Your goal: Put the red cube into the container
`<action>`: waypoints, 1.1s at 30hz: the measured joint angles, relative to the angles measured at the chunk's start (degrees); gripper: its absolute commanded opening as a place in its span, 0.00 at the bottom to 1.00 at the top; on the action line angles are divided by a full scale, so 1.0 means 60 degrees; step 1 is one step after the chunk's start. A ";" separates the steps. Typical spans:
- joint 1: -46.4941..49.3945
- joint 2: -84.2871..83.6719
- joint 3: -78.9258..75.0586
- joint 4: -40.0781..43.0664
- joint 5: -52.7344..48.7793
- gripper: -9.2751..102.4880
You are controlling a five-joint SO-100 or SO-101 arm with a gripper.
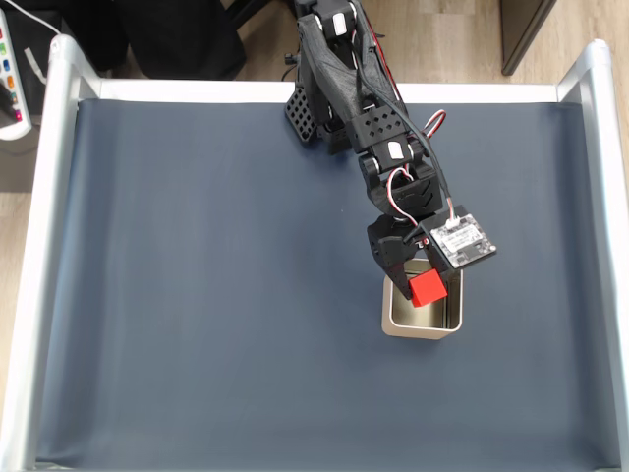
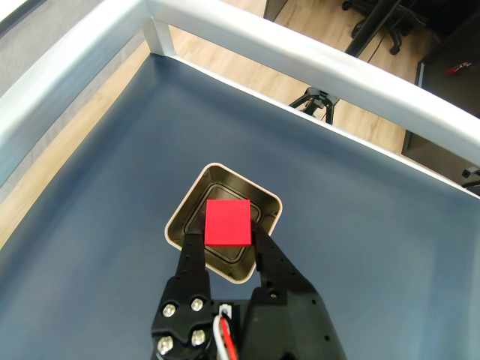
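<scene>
You are holding the cube (image 2: 228, 222) pinched in the claw (image 2: 229, 238), hanging directly over the tin (image 2: 184, 209) on the desk (image 1: 197, 295); next, you are lowering slightly and releasing

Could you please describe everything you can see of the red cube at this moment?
The red cube is small, bright red and matte, with plain faces and crisp edges. It is held between the two black fingers of the end effector, which press on its opposite sides. In the wrist view its top face looks nearly square and level, and it sits directly over the opening of the container. In the fixed view the cube shows within the container's opening. Whether it touches the container cannot be told.
</scene>
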 measured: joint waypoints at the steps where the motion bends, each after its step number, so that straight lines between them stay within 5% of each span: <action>1: 0.0000 0.0000 0.0000 0.0000 0.0000 0.26; 18: 0.0015 0.0103 0.0015 0.0000 0.0000 0.28; 25: 0.0161 0.0410 0.0015 0.0000 0.0190 0.08; 33: 0.1421 0.1641 0.1318 0.0000 0.0527 0.08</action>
